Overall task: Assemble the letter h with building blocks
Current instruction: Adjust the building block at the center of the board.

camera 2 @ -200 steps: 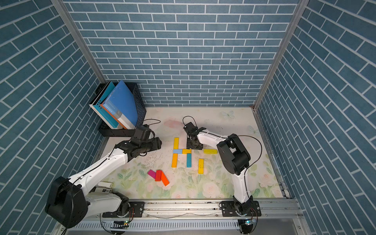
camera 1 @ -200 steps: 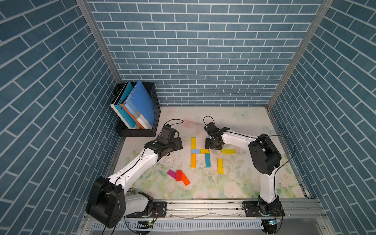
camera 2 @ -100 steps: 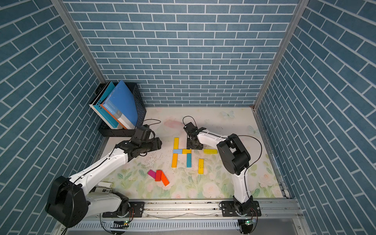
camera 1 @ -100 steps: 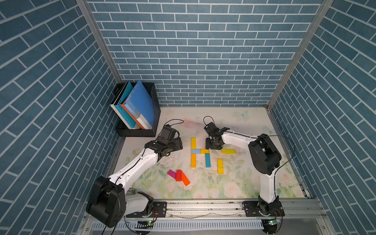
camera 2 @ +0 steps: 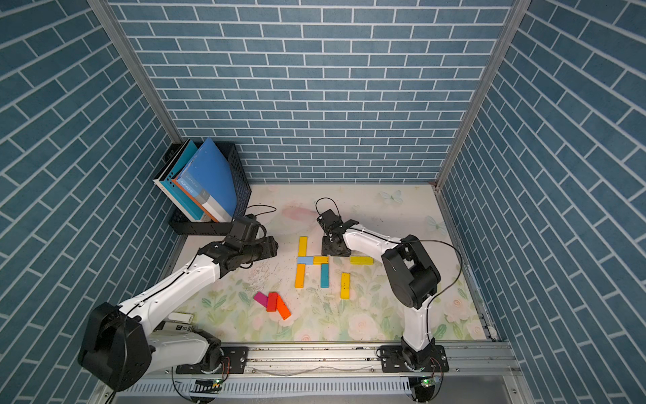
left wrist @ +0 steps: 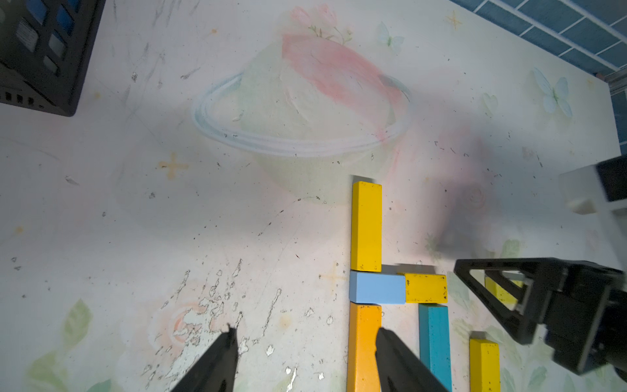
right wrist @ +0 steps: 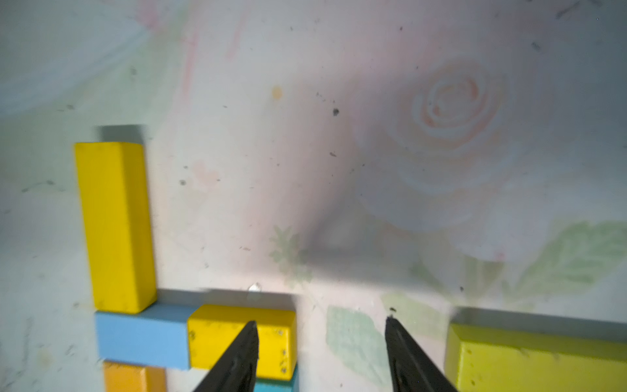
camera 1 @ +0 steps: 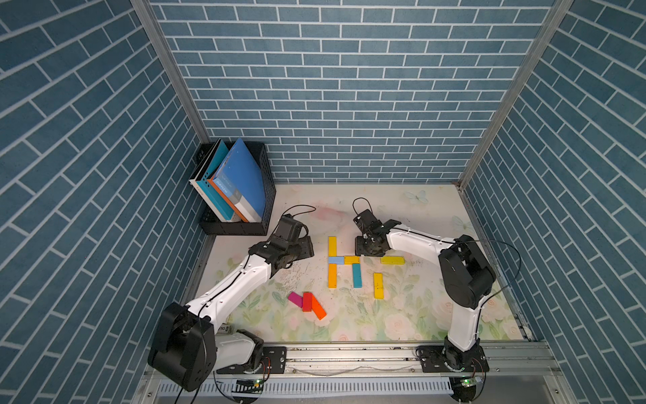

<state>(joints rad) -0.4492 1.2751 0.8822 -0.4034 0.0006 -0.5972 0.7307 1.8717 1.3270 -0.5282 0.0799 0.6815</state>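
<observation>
In both top views several building blocks lie joined flat on the mat: a yellow block [camera 1: 332, 246], a light blue one [camera 1: 335, 260] and an orange-yellow one [camera 1: 332, 275] form a column. A short yellow block [camera 1: 351, 260] and a teal block [camera 1: 356, 275] branch off it. Two more yellow blocks [camera 1: 392, 260] [camera 1: 378, 285] lie apart on the right. My left gripper [left wrist: 305, 334] is open and empty, left of the column. My right gripper [right wrist: 321, 322] is open and empty, hovering between the short yellow block [right wrist: 241, 339] and the loose yellow one [right wrist: 536, 359].
Magenta [camera 1: 295, 299], red [camera 1: 307, 301] and orange [camera 1: 318, 306] blocks lie together near the front. A black rack [camera 1: 241, 224] of blue books stands at the back left corner. Brick walls enclose three sides and a metal rail [camera 1: 349, 353] runs along the front.
</observation>
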